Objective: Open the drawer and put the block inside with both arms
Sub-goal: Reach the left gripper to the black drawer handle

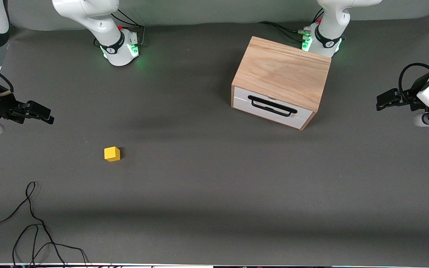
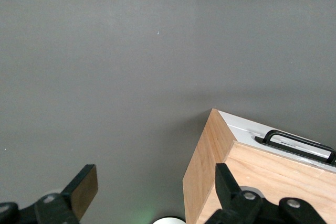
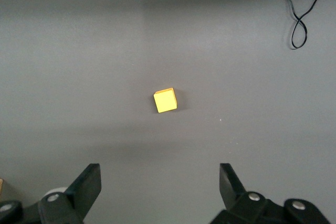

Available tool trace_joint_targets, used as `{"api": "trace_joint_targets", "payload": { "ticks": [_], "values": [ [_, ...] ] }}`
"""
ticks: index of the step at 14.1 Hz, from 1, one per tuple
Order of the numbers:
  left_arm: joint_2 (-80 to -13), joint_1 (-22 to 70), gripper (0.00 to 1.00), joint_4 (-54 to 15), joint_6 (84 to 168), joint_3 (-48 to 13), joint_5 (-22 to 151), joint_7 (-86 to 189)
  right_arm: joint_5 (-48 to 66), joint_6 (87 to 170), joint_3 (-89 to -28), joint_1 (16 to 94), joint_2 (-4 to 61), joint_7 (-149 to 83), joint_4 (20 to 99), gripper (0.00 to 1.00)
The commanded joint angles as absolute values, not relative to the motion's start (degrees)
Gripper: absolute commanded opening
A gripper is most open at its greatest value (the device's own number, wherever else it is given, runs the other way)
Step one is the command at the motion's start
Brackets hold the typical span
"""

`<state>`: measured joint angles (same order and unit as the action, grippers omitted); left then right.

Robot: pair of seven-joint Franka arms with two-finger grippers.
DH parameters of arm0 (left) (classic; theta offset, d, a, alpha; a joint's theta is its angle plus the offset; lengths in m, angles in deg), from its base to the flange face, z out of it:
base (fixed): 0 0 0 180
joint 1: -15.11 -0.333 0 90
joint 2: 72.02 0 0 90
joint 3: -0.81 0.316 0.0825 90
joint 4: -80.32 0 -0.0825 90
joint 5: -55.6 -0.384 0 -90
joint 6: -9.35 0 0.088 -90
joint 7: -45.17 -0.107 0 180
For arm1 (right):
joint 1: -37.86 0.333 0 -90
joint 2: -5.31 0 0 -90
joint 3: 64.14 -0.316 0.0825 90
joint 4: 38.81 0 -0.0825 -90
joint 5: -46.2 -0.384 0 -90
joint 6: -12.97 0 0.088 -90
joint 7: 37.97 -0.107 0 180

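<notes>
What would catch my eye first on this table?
Probably the small yellow block, alone on the dark table toward the right arm's end. Next, the wooden cabinet near the left arm's base, its white drawer shut. Both grippers, left and right, hang open at the table's ends.

Even, fairly bright overhead light falls on the matte grey table point(image 1: 214, 193), with no glare on it. In the front view broad soft shadow bands cross the middle and lower frame. The cabinet point(image 1: 283, 70) throws a faint shadow along its edges; the block point(image 1: 112, 153) casts a small dark one beside it. Green glow from the arm bases point(image 1: 134, 50) tints the cloth at the top. In the left wrist view the drawer point(image 2: 278, 140) front looks pale and slightly washed. Both wrist views are sharp in the middle, and the fingers point(image 3: 86, 184) at the lower edge look crisp
</notes>
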<state>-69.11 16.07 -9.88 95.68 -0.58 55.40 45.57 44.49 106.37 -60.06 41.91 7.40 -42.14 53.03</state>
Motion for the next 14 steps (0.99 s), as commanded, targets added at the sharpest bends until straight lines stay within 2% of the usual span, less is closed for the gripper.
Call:
{"api": "trace_joint_targets", "payload": {
  "ticks": [1, 9, 14],
  "values": [
    [-69.56, 16.43, 1.00, -10.12, 95.13, -0.25, 55.87, 45.08, 45.05, 105.70, -59.83, 42.17, 7.59, -41.57, 52.33, 1.00],
    [-69.39, 17.04, 1.00, -10.20, 95.04, -0.68, 56.04, 48.57, 45.14, 105.70, -59.66, 42.08, 7.59, -41.05, 52.24, 1.00],
    [-68.16, 28.01, 1.00, -9.77, 95.65, -1.48, 57.79, 80.79, 45.14, 105.70, -59.39, 42.16, 7.59, -39.90, 52.24, 1.00]
  ]
}}
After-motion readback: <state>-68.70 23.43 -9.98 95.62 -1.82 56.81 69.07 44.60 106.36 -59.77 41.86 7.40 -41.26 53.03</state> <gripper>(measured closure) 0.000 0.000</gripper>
